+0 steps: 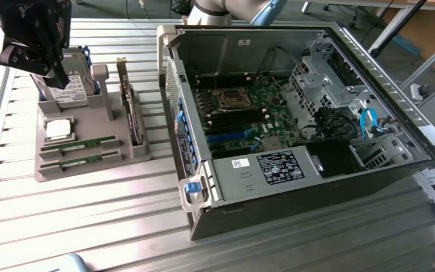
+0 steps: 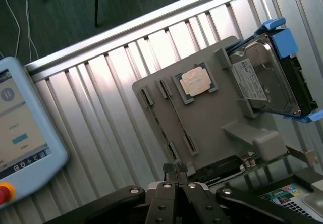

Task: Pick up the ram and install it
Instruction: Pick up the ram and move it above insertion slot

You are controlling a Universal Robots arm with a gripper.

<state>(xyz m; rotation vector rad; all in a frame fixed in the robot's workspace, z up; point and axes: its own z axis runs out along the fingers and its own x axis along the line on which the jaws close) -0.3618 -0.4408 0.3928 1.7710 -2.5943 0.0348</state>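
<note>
Gripper (image 2: 175, 169) is clenched shut, holding nothing, over the grey holder (image 2: 212, 123). Two ram sticks (image 1: 77, 146) sit in its slots.

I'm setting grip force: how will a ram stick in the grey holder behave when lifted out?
Each ram stick is a thin green board, so probably stiff and light, yet fragile if squeezed. It stands on edge in a slot of the grey holder, so it would likely tip if left unsupported.

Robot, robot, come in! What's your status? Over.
Gripper shut, empty, above the grey holder. Ram in holder slot, untouched. Hard drive propped on same holder, near gripper.
</note>
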